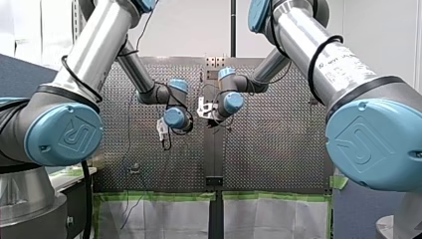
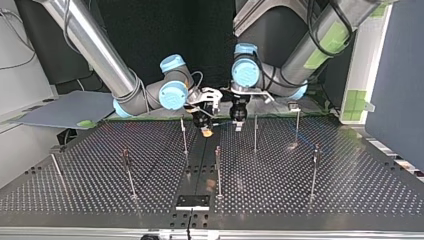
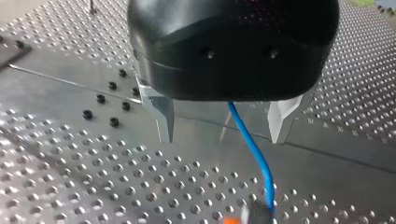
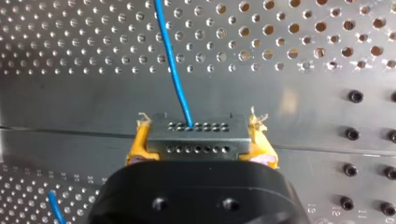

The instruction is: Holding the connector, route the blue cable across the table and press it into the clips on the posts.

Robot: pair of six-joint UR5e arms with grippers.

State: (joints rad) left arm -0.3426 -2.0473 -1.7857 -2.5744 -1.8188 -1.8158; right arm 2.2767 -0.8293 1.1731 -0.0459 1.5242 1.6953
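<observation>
Because the sides are crossed in the top view, my right arm comes in at its left and my left arm at its right. Starting from the left of that view, thin posts (image 2: 128,172) stand upright on the perforated table (image 2: 325,200), well apart from each other; some carry a small dark clip (image 2: 125,152) at the tip.

Near the middle, at the far edge of the table, my right gripper (image 2: 205,129) points down low over the surface. Its wrist view shows the yellow pads (image 4: 140,140) closed on the two ends of the grey connector (image 4: 198,135). Whether the connector touches the table, I cannot tell. The blue cable (image 4: 172,60) leaves a hole in the connector and runs away from the gripper over the perforated plate. A second short piece of it shows beside the gripper body.

Just to the right in the top view hangs my left gripper (image 3: 220,139), near the right one but apart from it. Its metal fingers (image 3: 163,116) stand open. The blue cable passes between them, touching neither, and goes on to the connector, which shows only blurred ahead.

More posts stand to the right of both grippers. In the top view the cable is too thin to follow, so I cannot tell if it sits in any clip.
</observation>
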